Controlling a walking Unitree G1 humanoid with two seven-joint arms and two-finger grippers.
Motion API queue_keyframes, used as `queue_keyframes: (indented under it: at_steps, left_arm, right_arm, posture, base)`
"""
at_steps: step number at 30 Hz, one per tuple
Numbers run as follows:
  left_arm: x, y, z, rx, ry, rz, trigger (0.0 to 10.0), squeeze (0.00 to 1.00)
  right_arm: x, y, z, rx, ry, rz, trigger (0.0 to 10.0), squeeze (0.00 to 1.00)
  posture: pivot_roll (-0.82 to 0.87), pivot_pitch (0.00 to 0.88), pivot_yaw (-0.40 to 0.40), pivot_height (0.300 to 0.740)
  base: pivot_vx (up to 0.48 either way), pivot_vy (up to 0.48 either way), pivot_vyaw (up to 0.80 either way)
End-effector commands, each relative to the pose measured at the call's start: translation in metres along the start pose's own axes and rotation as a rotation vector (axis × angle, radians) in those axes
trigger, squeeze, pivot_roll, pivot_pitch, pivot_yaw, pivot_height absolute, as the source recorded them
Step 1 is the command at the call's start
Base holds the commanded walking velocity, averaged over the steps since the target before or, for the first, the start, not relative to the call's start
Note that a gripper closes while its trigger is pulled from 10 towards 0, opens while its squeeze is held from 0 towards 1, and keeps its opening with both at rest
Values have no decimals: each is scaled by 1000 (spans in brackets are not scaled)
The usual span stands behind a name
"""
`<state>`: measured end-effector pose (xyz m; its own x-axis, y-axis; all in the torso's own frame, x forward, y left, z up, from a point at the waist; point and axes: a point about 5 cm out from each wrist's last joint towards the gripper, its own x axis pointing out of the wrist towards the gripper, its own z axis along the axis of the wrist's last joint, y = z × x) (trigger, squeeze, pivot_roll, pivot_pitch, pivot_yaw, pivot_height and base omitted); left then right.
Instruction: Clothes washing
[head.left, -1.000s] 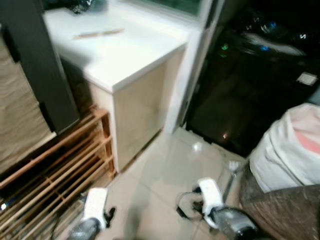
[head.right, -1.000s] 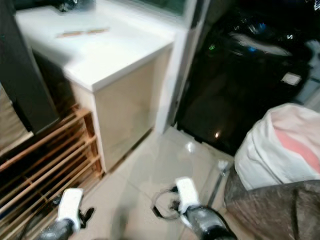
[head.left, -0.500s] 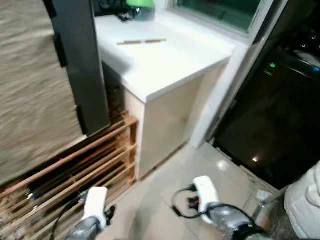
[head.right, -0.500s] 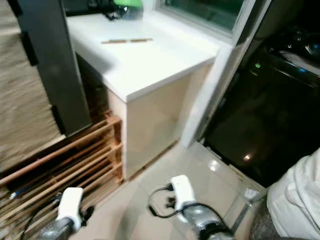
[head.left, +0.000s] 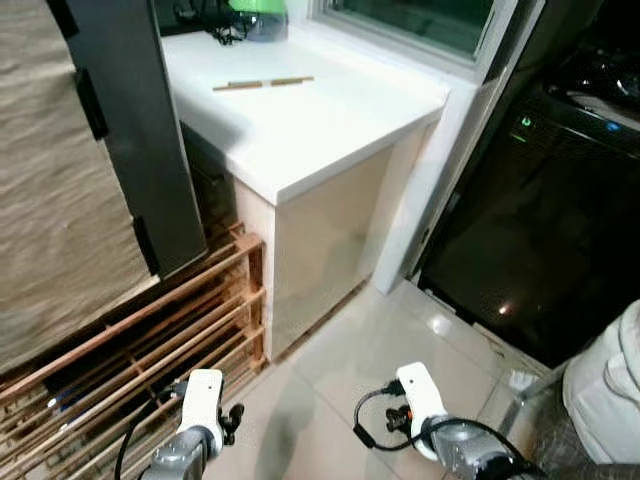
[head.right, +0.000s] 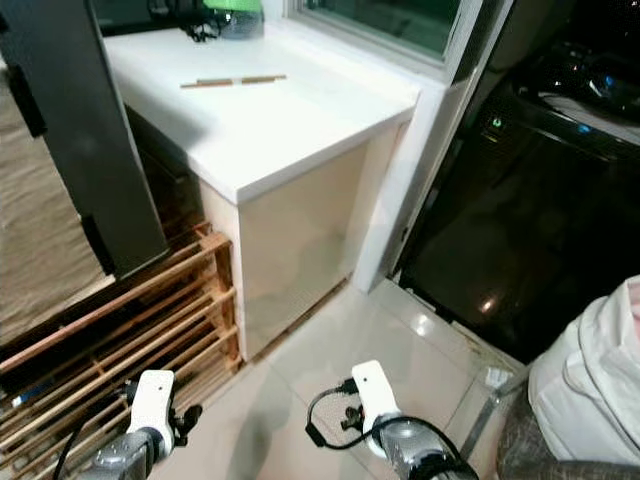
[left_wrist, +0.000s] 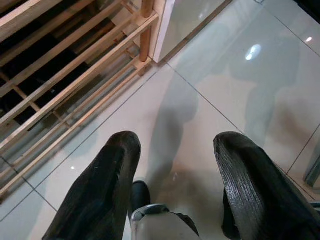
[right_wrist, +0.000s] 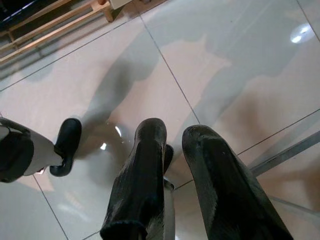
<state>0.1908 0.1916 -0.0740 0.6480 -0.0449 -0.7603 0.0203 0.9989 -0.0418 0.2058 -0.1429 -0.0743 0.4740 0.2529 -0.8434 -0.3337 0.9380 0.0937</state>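
Left gripper (left_wrist: 172, 165): hanging low over the pale floor tiles (left_wrist: 215, 95), its jaws standing wide apart, gripping nothing and touching nothing.
Right gripper (right_wrist: 175, 145): also hanging over the tiles, its jaws showing only a narrow gap, nothing sitting between them; a grout line is running under the fingertips.
Arms: both wrists are showing at the lower edge of the head views, the left (head.left: 200, 405) near the wooden rack, the right (head.left: 420, 400) out over the open floor, a black cable looping beside it.
Wooden rack (head.left: 150, 330): a slatted shelf sitting on the floor, touching the side of the bench.
Laundry bag (head.right: 590, 390): a white bundle of cloth resting at the far right, on the robot's right side, well apart from both grippers.
Bench (head.left: 310, 120): a white-topped cabinet standing beyond the rack, carrying two thin sticks (head.left: 262, 83) lying side by side.
Washing machine (head.left: 550, 200): a dark appliance standing right of the bench, a small green light (head.left: 526, 123) glowing on its front.
Green object (head.left: 258, 8): sitting at the bench's far end, too cropped to identify.
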Motion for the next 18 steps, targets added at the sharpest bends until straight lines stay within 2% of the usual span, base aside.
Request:
queue_keyframes:
  at_steps: [1,18]
  left_arm:
    - [1,-3,2,-4,-9,-10,10000,0]
    - [2,-2,3,-22,-11,-1,10000,0]
  right_arm:
    - [-1,-6,-1,-1,12,-16,10000,0]
    - [-2,-7,0,-14,7,-23,10000,0]
  posture:
    - [163,0,-84,740]
    - [164,0,-92,740]
  base:
    - [0,0,0]
    - [0,0,0]
